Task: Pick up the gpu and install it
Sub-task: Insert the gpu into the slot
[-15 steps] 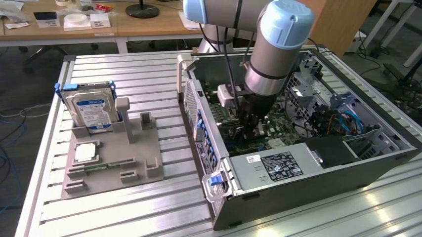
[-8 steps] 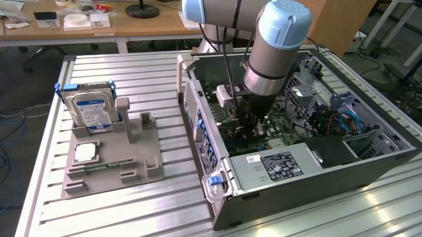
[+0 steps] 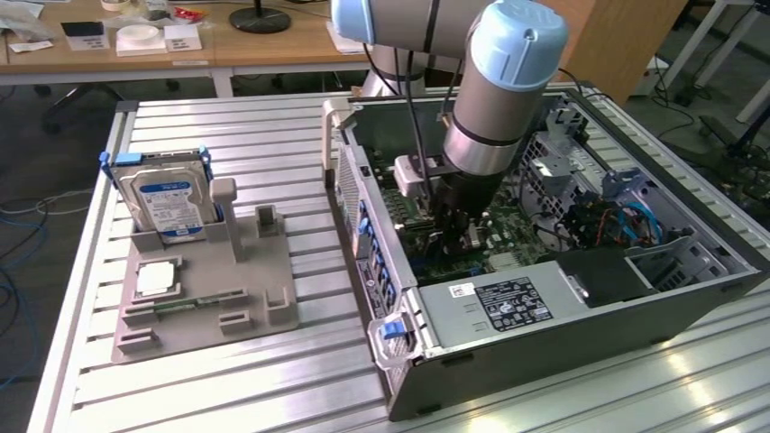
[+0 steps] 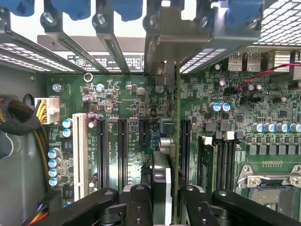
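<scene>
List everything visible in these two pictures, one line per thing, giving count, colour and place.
table: one, silvery slats, under everything.
computer case: one, dark grey, side open, exterior view's right.
motherboard: one, green, inside the case.
gpu: one, dark green card seen edge-on, in the hand, over the motherboard slots.
holder: one, grey, on the table, exterior view's left.
hard drive: one, silver with blue-white label, standing in the holder.
chip: one, small silver square, lying in the holder.
arm: one, grey and light blue, reaching into the case.
hand: one, black, closed on the gpu.

Green motherboard, blue-and-white labelled hard drive.
</scene>
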Controlling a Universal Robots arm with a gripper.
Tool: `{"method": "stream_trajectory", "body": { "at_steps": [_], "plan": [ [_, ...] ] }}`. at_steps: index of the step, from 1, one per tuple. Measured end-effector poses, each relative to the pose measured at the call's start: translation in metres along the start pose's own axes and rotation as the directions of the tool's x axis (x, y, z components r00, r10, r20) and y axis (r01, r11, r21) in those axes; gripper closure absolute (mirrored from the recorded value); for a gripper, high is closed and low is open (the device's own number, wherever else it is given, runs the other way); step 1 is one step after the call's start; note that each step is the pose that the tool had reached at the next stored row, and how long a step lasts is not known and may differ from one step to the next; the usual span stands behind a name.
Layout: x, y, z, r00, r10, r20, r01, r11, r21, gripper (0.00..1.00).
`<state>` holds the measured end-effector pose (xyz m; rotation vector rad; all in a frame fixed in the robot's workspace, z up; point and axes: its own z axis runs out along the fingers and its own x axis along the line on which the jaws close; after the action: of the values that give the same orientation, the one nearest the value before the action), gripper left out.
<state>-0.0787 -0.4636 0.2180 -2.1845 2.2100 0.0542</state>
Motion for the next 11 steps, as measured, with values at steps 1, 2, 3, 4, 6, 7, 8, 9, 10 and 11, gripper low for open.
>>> {"method": "stream_trajectory", "body": {
  "at_steps": [1,2,3,4,6,7,8,9,10,11],
  "plan": [
    [0.0001,0.0002,0.0016,1.0,0.0,-0.0002,0.0,1.0,-0.0001,0.72],
    [0.0002,0.0001,0.0033,1.0,0.0,0.0002,0.0,1.0,0.0002,0.72],
    [0.0001,0.0001,0.0044,1.0,0.0,0.0002,0.0,1.0,0.0004,0.72],
    [0.0001,0.0001,0.0048,1.0,0.0,0.0005,0.0,1.0,0.0006,0.72],
    [0.0001,0.0001,0.0049,1.0,0.0,0.0007,0.0,1.0,0.0006,0.72],
    [0.0001,0.0001,0.005,1.0,0.0,0.0008,0.0,1.0,0.0007,0.72],
    [0.0001,0.0001,0.005,1.0,0.0,0.0008,0.0,1.0,0.0007,0.72],
    [0.0001,0.0001,0.005,1.0,0.0,0.0008,0.0,1.0,0.0007,0.72],
    [0.0001,0.0,0.005,1.0,0.0,0.0008,0.0,1.0,0.0007,0.72],
    [0.0001,0.0,0.005,1.0,0.0,0.0008,0.0,1.0,0.0007,0.72]
  ]
}}
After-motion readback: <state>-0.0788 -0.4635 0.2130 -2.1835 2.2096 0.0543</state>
